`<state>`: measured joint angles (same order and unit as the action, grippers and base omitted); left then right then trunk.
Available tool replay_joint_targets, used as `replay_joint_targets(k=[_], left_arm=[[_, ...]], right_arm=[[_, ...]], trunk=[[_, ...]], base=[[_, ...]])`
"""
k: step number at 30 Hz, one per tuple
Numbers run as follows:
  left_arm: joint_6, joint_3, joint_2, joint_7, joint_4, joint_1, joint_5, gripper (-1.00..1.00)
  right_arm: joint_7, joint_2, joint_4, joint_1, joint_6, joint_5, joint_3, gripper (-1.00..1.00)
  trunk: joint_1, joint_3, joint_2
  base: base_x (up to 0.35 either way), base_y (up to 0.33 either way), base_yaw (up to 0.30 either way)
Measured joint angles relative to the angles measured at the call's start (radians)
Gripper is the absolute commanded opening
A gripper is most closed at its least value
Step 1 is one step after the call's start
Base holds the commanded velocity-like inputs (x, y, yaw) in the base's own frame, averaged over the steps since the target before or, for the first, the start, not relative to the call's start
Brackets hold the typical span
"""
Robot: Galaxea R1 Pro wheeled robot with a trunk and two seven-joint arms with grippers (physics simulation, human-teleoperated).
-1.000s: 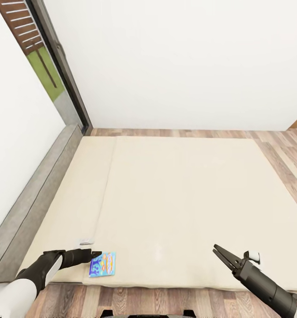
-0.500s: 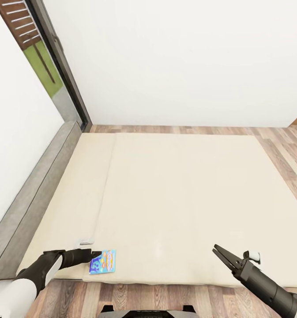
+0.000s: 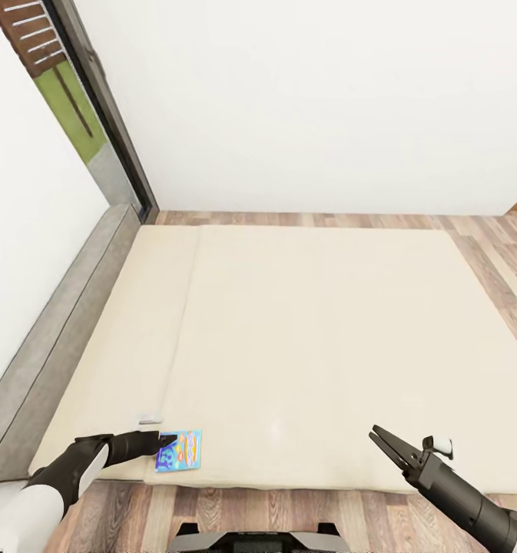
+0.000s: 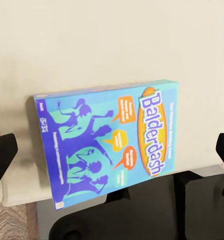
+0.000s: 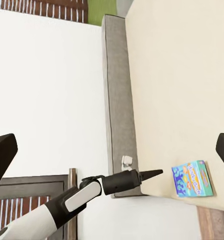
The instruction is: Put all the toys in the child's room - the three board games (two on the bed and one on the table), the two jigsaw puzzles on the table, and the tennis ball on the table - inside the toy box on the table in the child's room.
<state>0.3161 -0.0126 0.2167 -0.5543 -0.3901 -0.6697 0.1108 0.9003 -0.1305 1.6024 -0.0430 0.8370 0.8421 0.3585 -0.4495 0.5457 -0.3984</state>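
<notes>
Reaching toward a blue board game at the near left corner of the bed.

Lying flat on the beige mattress by its near edge, the box (printed "Balderdash" in the left wrist view) has the left gripper at its left side, fingertips at or just over the box's edge; its fingers stand spread wide on either side of the box, grasping nothing. The right gripper hovers over the mattress's near right part, well apart from the box, fingers parted and empty.
</notes>
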Motion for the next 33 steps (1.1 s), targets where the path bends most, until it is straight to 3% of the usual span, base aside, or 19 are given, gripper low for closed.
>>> replay_joint_targets(k=[33], left_arm=[[-0.030,0.000,-0.001,0.000,0.000,0.001,0.000,1.00]], right_arm=[[0.022,-0.007,0.000,-0.003,-0.002,0.000,0.000,1.00]], trunk=[[0.000,0.053,0.000]], base=[[0.000,0.000,0.000]])
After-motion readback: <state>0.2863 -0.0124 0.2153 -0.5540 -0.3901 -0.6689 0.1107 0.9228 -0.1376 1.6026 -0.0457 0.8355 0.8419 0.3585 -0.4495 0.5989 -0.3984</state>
